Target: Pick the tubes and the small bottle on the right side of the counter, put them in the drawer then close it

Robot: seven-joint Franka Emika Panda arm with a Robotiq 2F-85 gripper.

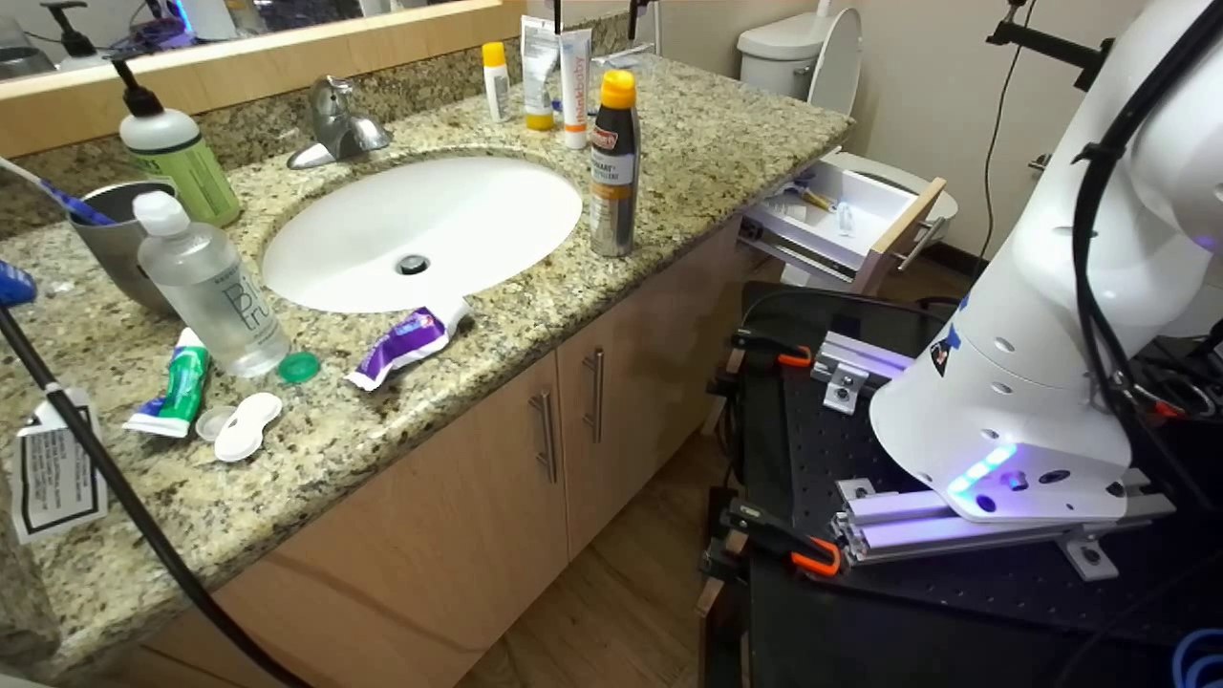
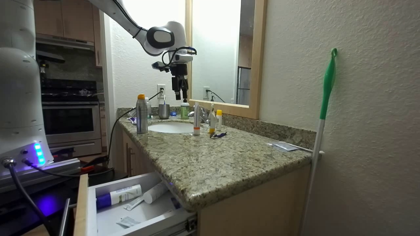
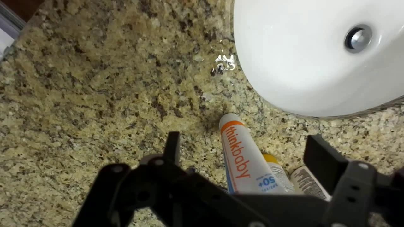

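Note:
A white tube with an orange band stands on its cap behind the sink's right end. It also shows between my fingers in the wrist view. A whitish tube with a yellow cap stands beside it, partly hidden in the wrist view. The small white bottle with a yellow cap stands close by; in the wrist view its lower body shows near the right finger. My gripper is open and empty above them, pointing down. The drawer is pulled open and holds several items.
A tall grey can with an orange-yellow cap stands at the counter's front edge by the sink. A blue razor lies beside the tubes. A flat packet lies by the wall. The faucet and mirror are behind.

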